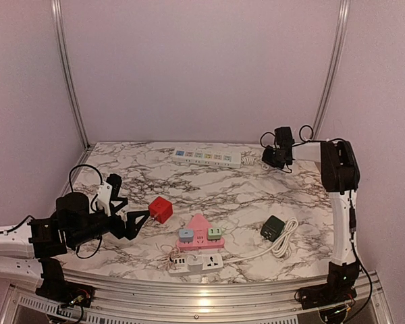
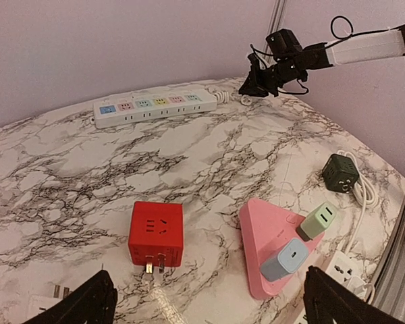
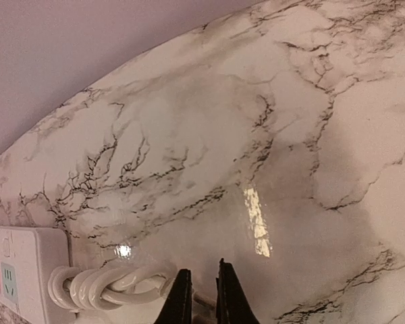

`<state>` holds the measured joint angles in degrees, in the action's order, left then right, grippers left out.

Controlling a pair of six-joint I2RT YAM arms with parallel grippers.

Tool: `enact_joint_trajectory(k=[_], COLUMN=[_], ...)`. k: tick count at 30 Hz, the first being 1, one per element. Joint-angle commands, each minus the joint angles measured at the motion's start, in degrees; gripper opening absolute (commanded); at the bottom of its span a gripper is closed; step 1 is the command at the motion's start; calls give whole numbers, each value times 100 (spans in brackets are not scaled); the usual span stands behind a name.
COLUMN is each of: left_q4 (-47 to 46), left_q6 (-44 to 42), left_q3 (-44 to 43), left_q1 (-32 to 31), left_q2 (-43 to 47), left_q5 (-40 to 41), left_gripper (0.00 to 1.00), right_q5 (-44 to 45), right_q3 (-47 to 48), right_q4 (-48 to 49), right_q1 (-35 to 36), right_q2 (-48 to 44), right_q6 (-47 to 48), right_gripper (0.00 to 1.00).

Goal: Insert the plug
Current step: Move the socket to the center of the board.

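Left gripper [image 1: 136, 225]: jaws are spread wide, nothing is held. The plug is taken to be the red cube adapter [image 2: 155, 233], which lies on the marble-pattern table [image 3: 189, 135] straight ahead of that gripper, just beyond the fingertips and between their lines. No real long axis is shown by the cube. Its metal prongs [image 2: 155, 264] lie level with the tabletop and point back toward the gripper, so a regrasp or turn is probably needed before insertion. The left arm is clearly the nearer one.

To the right of the cube, a pink triangular socket block [image 2: 256, 223] is seen with a blue-grey charger [image 2: 283, 258] and a pale green charger [image 2: 318, 221] plugged into it. A white socket block [image 1: 197, 263] sits just nearer the table edge. A dark green cube adapter [image 2: 340, 173] rests on loops of white cable further right.

At the far edge, a long white power strip with coloured sockets [image 2: 155, 106] is laid crosswise; no plugs are visible in it. The right gripper [image 3: 202, 297] is pinched closed beside that strip's coiled white cord [image 3: 101, 285]; what it holds, if anything, cannot be told.
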<state>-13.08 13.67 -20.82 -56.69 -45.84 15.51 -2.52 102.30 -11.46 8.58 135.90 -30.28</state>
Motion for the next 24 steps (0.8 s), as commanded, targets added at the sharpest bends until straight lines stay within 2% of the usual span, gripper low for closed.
enact_joint_trajectory(k=[1,6,12,16,21,24], left_q4=[-222,-221,-212,-187,-143,-143], left_q6=[-24,190,424,522,522,477], left_q3=[-96,25,101,163,218,183], left_q1=[-11,-22,-132,-247,-299,-308], left_q2=[54,295,505,714,861,764], left_q5=[8,-92,-164,-103,-46,-63], left_gripper=[99,99,99,99,99,99], right_q5=[-33,-67,182,749,827,887], right_q3=[-774,-1954,-2207,-2911,-3834,-3988], right_q4=[-490,-97,-435,-395,-250,-238], right_q1=[89,117,152,117,-59,-67], right_q2=[-218,-1052,-1364,-1912,-2761,-3179], right_q6=[116,164,226,138,121,204], right_gripper=[8,7,3,5,6,8])
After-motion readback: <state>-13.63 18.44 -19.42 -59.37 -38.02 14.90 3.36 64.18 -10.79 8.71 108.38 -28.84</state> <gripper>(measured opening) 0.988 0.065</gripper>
